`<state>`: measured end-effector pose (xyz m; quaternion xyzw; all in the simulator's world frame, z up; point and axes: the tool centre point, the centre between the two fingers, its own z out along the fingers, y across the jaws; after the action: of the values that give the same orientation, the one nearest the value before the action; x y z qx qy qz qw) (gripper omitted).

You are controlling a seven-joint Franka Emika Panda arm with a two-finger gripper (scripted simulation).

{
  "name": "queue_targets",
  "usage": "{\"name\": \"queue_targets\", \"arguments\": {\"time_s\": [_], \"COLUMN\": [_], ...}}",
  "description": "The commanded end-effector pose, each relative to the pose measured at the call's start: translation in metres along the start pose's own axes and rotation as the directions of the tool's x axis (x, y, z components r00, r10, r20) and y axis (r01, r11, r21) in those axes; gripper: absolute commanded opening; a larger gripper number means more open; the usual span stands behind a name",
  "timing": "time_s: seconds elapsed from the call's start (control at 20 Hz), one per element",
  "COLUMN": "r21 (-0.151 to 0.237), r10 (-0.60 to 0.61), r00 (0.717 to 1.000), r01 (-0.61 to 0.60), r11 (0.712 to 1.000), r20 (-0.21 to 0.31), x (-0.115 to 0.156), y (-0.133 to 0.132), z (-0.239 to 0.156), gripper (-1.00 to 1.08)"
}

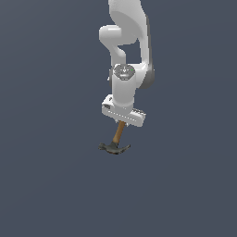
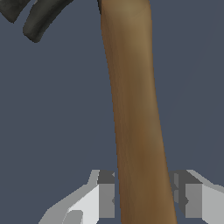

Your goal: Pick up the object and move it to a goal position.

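Note:
The object is a small claw hammer with an orange-brown wooden handle [image 1: 118,133] and a dark grey curved head [image 1: 114,148]. It hangs head-down below my gripper [image 1: 121,121], tilted slightly toward the exterior view's left. In the wrist view the handle [image 2: 133,109] runs straight between my two fingers [image 2: 107,194], and both pads press against its sides. The claw of the head [image 2: 41,17] shows at the far end. My gripper [image 2: 146,194] is shut on the handle near its free end. No goal position marker shows in either view.
The white arm [image 1: 125,55] comes straight down from above. Around it there is only a plain dark blue-grey ground [image 1: 46,185], with no other objects or edges in view.

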<state>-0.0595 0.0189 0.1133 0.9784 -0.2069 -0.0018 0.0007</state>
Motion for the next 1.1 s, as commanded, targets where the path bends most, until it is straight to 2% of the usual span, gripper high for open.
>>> {"name": "queue_targets", "arguments": {"time_s": [0.0,0.5,1.05], "r21": [0.002,0.002,0.002], "r10": [-0.001,-0.002,-0.003], "r00": [1.000,1.000,1.000], "r01": [0.001,0.002,0.003], "r11": [1.000,1.000,1.000], "r20": [-0.003,-0.003,-0.003], "x": [-0.013,-0.059,-0.078], "y": [0.003,0.016,0.021], "z": [-0.017,-0.067,-0.089], "gripper": [-1.00,-1.00,-1.00]}}
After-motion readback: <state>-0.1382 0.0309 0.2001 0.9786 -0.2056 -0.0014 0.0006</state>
